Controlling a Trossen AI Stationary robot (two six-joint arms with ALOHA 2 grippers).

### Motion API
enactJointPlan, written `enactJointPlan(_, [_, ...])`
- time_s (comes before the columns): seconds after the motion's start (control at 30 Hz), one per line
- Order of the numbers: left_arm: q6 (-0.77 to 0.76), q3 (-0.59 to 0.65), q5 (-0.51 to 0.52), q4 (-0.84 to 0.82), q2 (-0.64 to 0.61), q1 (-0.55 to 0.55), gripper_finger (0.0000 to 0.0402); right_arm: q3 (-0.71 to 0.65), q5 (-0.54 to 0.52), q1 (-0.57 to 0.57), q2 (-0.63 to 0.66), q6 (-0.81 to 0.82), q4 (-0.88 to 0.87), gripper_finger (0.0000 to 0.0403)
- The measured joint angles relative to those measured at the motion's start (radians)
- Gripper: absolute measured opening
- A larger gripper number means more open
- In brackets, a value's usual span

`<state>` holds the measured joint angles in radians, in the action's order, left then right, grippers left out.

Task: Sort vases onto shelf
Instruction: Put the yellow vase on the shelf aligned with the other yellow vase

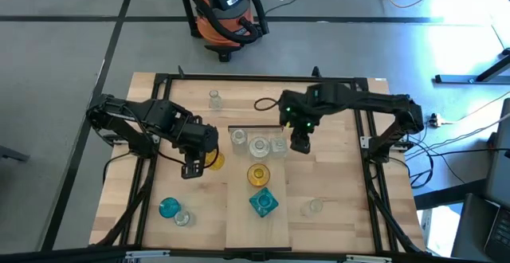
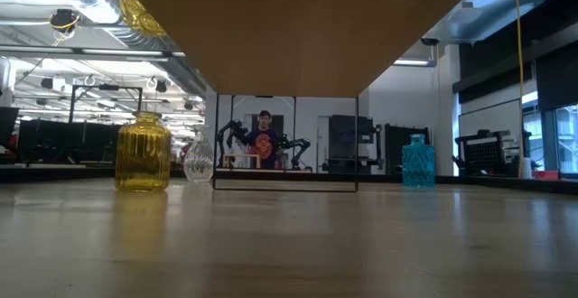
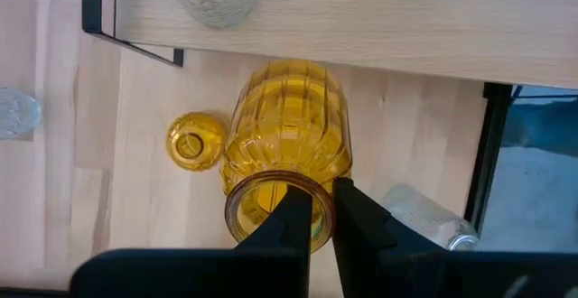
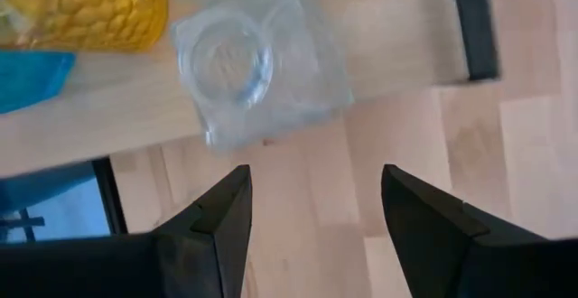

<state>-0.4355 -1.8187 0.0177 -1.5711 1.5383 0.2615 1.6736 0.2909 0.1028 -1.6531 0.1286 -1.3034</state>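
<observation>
The shelf [image 1: 275,231] is a pale plank with a black bar [image 1: 255,126] at its far end. On it stand several vases: three clear ones [image 1: 258,146] at the far end, an amber one [image 1: 258,174] and a teal square one [image 1: 264,202]. My left gripper [image 1: 194,166] is just left of the shelf, shut on a ribbed amber vase [image 3: 289,135]. Below it a second amber vase [image 3: 194,140] stands on the tabletop. My right gripper [image 4: 316,226] is open beside the shelf's right edge, close to the clear square vase [image 4: 257,68] without touching it. My left gripper holds the ribbed amber vase by the rim of its mouth [image 3: 321,235], one finger [image 3: 293,217] inside the mouth and the other [image 3: 357,217] outside. The fingers come from above, slanting down. The vase hangs below them, tilted; it looks lifted off the tabletop.
On the slatted tabletop stand a clear vase [image 1: 214,98] at the far side, a teal round one [image 1: 168,208] and a clear one [image 1: 184,218] near left, and a clear one [image 1: 312,207] near right. A black cable loop [image 1: 264,104] sticks out from my right arm.
</observation>
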Motion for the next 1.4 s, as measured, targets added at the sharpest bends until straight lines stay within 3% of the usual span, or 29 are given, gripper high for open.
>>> enactJointPlan(0.27, [0.001, 0.000, -0.001, 0.000, 0.000, 0.000, 0.0016, -0.041, -0.011, 0.002, 0.000, 0.073, 0.116, 0.0204])
enactJointPlan(0.6, [0.058, 0.000, -0.105, 0.054, -0.001, 0.010, 0.0014, -0.033, -0.019, 0.002, 0.003, 0.062, 0.022, 0.0204])
enactJointPlan(0.73, [0.107, -0.003, -0.089, 0.146, 0.008, 0.032, 0.0014, -0.032, -0.019, 0.002, 0.021, 0.062, 0.026, 0.0204])
enactJointPlan(0.9, [0.187, -0.003, -0.054, 0.099, 0.064, 0.082, 0.0014, -0.032, -0.016, 0.002, 0.064, 0.060, 0.047, 0.0204])
enactJointPlan(1.03, [0.270, -0.006, -0.006, 0.043, 0.080, 0.140, 0.0014, -0.032, 0.094, 0.002, 0.141, 0.020, 0.178, 0.0204])
enactJointPlan(1.2, [0.483, -0.106, 0.140, 0.044, 0.078, 0.222, 0.0013, -0.031, 0.296, 0.002, 0.250, 0.006, 0.513, 0.0204])
enactJointPlan(1.3, [0.612, -0.174, 0.185, 0.068, 0.079, 0.246, 0.0012, -0.030, 0.306, 0.002, 0.278, 0.034, 0.665, 0.0204])
enactJointPlan(1.4, [0.749, -0.183, 0.210, 0.036, 0.107, 0.251, 0.0012, -0.030, 0.305, 0.013, 0.278, 0.048, 0.705, 0.0204])
